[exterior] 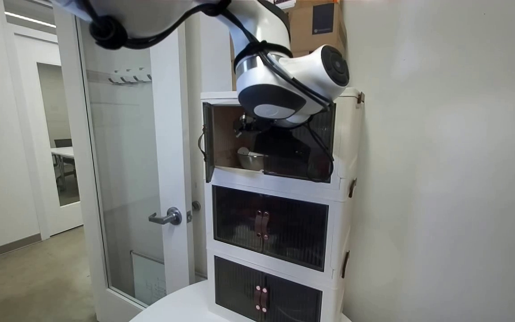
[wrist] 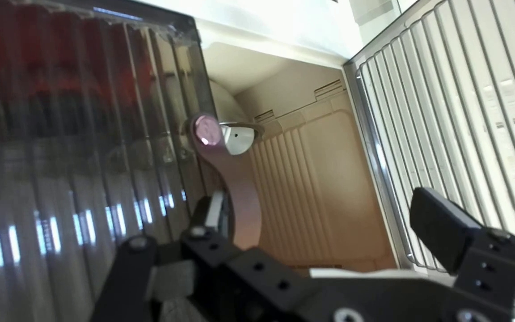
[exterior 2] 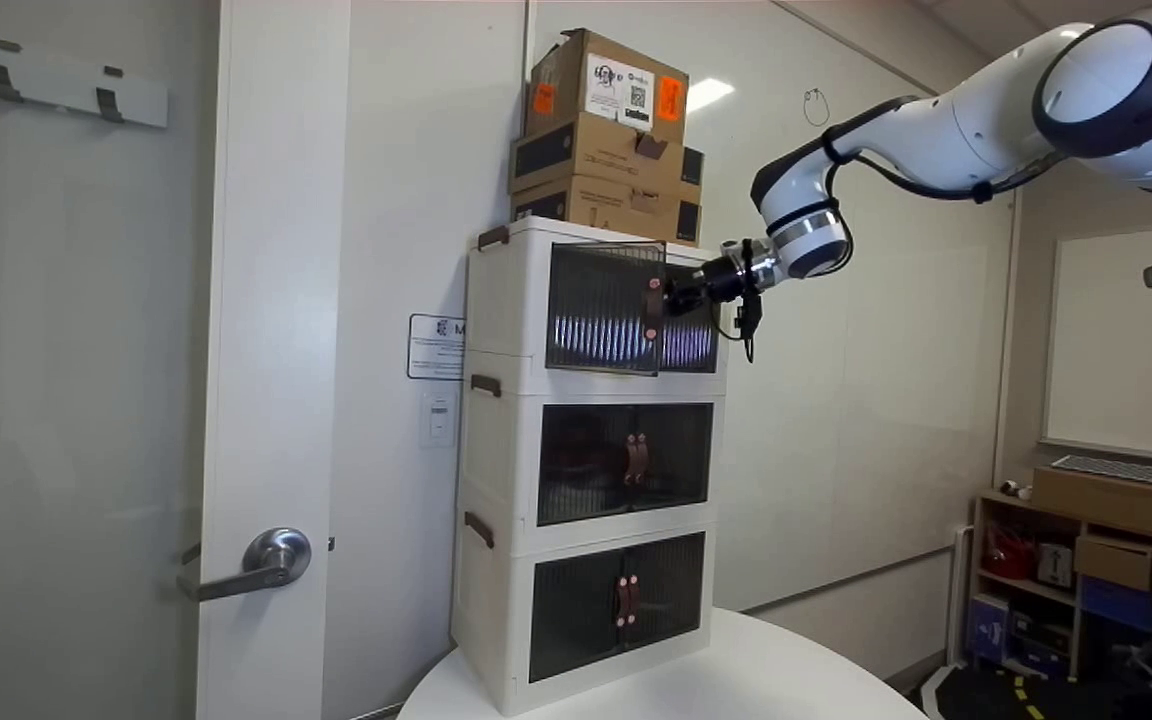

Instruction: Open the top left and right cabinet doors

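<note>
I judge task about half done. On top tier of white boxy cabinet (exterior 2: 491, 450), dark ribbed see-through rectangular top-left door (exterior 2: 596, 300) stands swung out; matching top-right door (wrist: 69, 134), near nine o'clock in wrist view, looks closed, left to do. My black two-fingered pincer (wrist: 320, 205): fingers wide apart, clamping nothing; seven-o'clock finger just beside that door's curved brown leathery strap handle (wrist: 246, 210), contact unclear.

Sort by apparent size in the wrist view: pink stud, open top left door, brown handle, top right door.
1. Top right door
2. Open top left door
3. Brown handle
4. Pink stud
</note>
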